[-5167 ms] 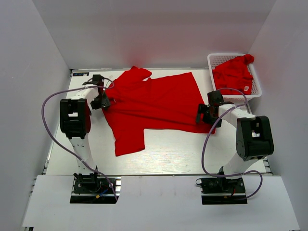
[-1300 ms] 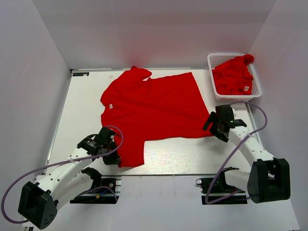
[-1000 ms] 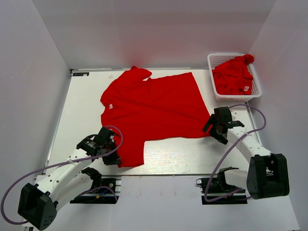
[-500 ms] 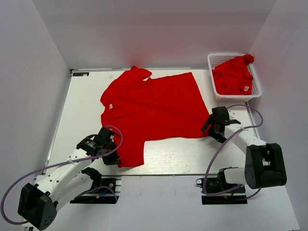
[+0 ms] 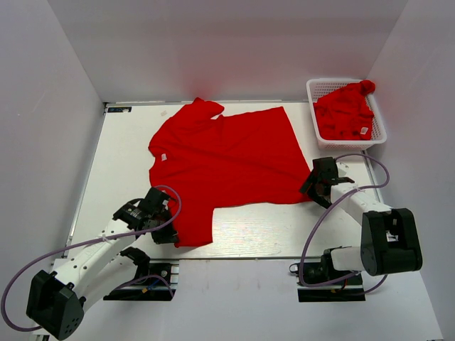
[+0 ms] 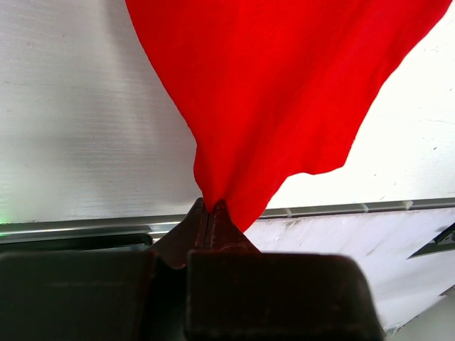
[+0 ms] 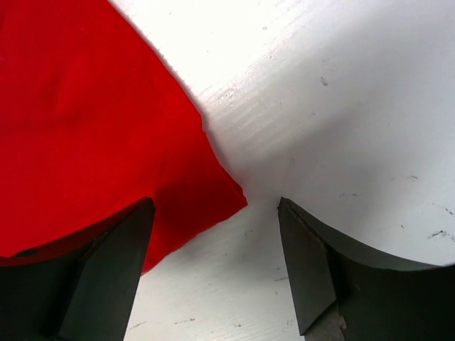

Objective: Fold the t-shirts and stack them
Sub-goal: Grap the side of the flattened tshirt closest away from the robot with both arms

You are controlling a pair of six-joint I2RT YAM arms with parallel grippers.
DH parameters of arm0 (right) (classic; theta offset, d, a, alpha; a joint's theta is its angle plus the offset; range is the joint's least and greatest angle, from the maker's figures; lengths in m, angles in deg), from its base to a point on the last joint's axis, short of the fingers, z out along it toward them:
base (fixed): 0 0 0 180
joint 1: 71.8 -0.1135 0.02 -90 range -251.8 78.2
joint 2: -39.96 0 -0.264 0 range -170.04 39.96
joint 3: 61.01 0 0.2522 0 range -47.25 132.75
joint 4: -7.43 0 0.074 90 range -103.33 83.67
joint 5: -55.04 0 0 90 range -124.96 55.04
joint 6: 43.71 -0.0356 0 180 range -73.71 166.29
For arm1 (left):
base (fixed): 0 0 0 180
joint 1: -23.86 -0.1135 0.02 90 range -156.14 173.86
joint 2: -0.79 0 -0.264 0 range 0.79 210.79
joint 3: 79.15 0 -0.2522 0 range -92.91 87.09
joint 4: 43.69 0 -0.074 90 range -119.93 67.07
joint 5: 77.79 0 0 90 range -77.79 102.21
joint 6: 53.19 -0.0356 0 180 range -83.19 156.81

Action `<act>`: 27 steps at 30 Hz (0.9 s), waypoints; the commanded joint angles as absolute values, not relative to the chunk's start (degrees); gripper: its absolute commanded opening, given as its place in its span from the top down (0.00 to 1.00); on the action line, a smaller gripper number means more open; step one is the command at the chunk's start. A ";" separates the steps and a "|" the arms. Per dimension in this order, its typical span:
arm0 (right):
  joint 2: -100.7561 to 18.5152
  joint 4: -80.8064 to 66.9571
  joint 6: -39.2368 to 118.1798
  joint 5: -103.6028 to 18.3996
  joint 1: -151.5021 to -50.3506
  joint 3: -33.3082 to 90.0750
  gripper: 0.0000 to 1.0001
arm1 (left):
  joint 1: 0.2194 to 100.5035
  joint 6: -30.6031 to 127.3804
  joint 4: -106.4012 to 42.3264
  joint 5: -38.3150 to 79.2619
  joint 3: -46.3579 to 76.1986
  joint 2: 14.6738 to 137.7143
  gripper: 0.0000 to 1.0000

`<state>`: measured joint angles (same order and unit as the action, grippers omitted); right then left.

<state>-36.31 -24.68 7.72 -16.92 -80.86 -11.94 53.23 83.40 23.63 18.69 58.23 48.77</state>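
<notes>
**Left gripper (image 6: 211, 213) clamped on a sleeve, right gripper (image 7: 215, 213) straddling a hem corner**

At the table's (image 5: 114, 163) front edge, the left jaws are pinched tight on the tip of the near sleeve of the t-shirt (image 5: 227, 156), which lies spread flat across the middle. Towards the right edge, the right jaws stand apart on either side of the shirt's near hem corner, not closed on it. In the far right corner, a second t-shirt (image 5: 345, 110) sits bunched in the white basket (image 5: 313, 89).
</notes>
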 commanded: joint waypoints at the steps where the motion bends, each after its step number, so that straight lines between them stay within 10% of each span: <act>1: -38.35 -22.76 6.30 -18.17 -80.68 -13.32 0.25 | 53.39 83.74 24.12 18.55 55.98 48.51 1.00; 10: -32.91 -24.52 5.16 -19.93 -80.76 -17.36 1.00 | 53.39 83.74 26.05 19.24 54.04 48.51 1.00; 27: -19.45 -42.10 9.64 -18.70 -80.68 -15.96 1.00 | 53.39 81.02 41.95 24.08 43.24 46.84 1.00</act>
